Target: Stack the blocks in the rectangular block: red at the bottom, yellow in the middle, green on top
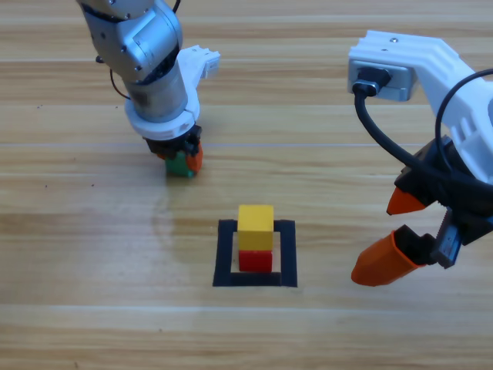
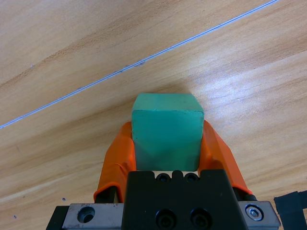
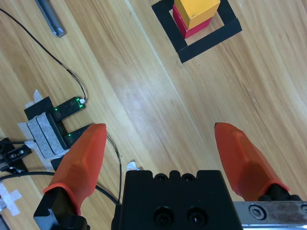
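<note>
The yellow cube (image 1: 256, 227) sits on the red cube (image 1: 256, 260) inside the black tape rectangle (image 1: 256, 278); the right wrist view shows the same stack, yellow (image 3: 197, 10) over red (image 3: 184, 27), in the outline (image 3: 211, 39). The teal-green cube (image 1: 179, 164) is up and to the left of the outline, low over the wood. My left gripper (image 1: 183, 156) is shut on it; in the left wrist view the cube (image 2: 166, 133) fills the space between the two orange jaws of that gripper (image 2: 168, 143). My right gripper (image 1: 394, 235) hangs open to the right of the outline, nothing between its jaws (image 3: 165, 143).
In the right wrist view, off to one side of the table, lie black cables (image 3: 72, 76), a taped-down small device with green lights (image 3: 53, 124) and a grey metal strip (image 3: 50, 19). A scrap of black tape (image 2: 292, 206) shows in the left wrist view's corner.
</note>
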Tool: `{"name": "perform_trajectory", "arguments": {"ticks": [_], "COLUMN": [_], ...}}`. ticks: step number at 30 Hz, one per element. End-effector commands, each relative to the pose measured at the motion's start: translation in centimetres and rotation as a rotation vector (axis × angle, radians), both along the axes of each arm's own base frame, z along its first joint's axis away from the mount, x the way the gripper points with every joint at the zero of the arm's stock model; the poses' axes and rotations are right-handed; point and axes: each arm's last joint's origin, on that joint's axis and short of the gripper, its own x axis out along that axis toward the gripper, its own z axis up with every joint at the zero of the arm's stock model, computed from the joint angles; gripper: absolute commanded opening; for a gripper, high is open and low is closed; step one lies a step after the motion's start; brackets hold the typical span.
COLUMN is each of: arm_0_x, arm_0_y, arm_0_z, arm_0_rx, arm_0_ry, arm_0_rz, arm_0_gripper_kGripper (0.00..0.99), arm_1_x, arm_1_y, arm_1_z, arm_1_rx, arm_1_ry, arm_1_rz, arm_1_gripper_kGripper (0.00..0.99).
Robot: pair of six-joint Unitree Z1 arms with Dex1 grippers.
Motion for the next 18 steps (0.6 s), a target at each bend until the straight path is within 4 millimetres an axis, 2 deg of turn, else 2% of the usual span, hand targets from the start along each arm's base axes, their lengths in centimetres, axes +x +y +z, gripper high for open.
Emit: {"name": "perform_trajectory", "arguments": {"ticks": [1,3,4,6,8,10,12,14,16,18], "arm_0_x": [-1.6,-3.3,-4.5,-6.2,-8.2,-9.9,-11.9,-13.4,-14.2,-14.0], "arm_0_y": [1.1,1.4,1.8,2.5,1.8,1.3,0.5,0.1,-0.5,-2.5], "arm_0_z": [1.2,5.1,8.1,12.1,17.4,21.5,23.4,24.1,23.7,21.6], "arm_0_rx": [0.035,0.025,0.004,-0.006,0.021,0.033,-0.001,-0.028,-0.037,-0.009], "arm_0_ry": [-0.023,-0.089,-0.12,-0.151,-0.188,-0.195,-0.213,-0.21,-0.184,-0.129], "arm_0_rz": [0.032,0.063,0.09,0.143,0.206,0.25,0.215,0.191,0.176,0.146], "arm_0_gripper_kGripper": [0.144,0.117,0.078,0.0,0.0,0.0,0.0,0.0,0.0,0.0], "arm_1_x": [-0.6,-0.6,-0.6,-0.7,-0.7,-0.7,-0.8,-0.8,-0.8,-0.9], "arm_1_y": [-2.1,-2.1,-2.1,-2.2,-2.2,-2.2,-2.3,-2.3,-2.4,-2.4], "arm_1_z": [1.6,1.6,1.6,1.6,1.7,1.7,1.8,1.8,1.9,1.9], "arm_1_rx": [0.061,0.062,0.062,0.062,0.064,0.066,0.067,0.067,0.069,0.07], "arm_1_ry": [-0.03,-0.031,-0.031,-0.032,-0.034,-0.034,-0.035,-0.035,-0.037,-0.037], "arm_1_rz": [-0.016,-0.016,-0.016,-0.014,-0.014,-0.014,-0.014,-0.014,-0.014,-0.012], "arm_1_gripper_kGripper": [0.99,0.99,0.99,0.99,0.99,0.99,0.99,0.99,0.99,0.99]}}
